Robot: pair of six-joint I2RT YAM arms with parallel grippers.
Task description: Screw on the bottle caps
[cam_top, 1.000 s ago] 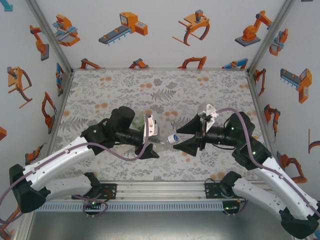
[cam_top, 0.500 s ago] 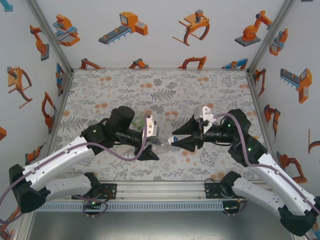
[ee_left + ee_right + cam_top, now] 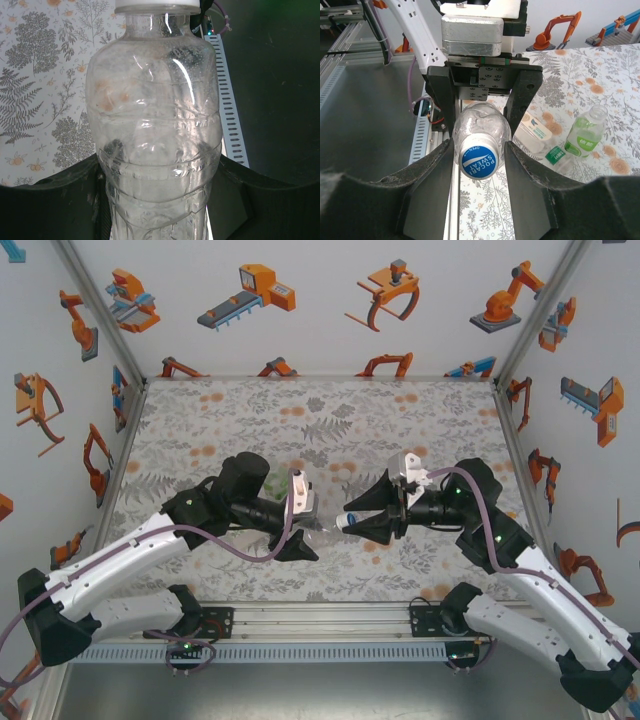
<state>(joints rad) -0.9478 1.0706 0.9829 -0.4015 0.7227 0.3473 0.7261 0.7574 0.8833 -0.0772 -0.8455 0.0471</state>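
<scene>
My left gripper (image 3: pixel 305 523) is shut on a clear bottle (image 3: pixel 322 530), held level above the mat with its neck towards the right arm. In the left wrist view the bottle's (image 3: pixel 155 125) lower body sits between the black fingers (image 3: pixel 260 200). A white cap with a blue top (image 3: pixel 478 159) printed POCARI SWEAT sits on the bottle's mouth. My right gripper (image 3: pixel 478 167) is part open around the cap, one finger (image 3: pixel 432 175) at each side. From above, the cap (image 3: pixel 346 520) lies between the right gripper's (image 3: pixel 352 520) tips.
A translucent green bottle (image 3: pixel 585 135) stands on the floral mat (image 3: pixel 330 420) behind the left arm. A whitish bottle with a green-and-white label (image 3: pixel 535 131) lies beside it. The aluminium rail (image 3: pixel 320 620) runs along the near edge. White walls enclose the table.
The right gripper's jaws have drawn in from wide apart around the white cap, and it has shifted slightly left. The left gripper and bottle have stayed put.
</scene>
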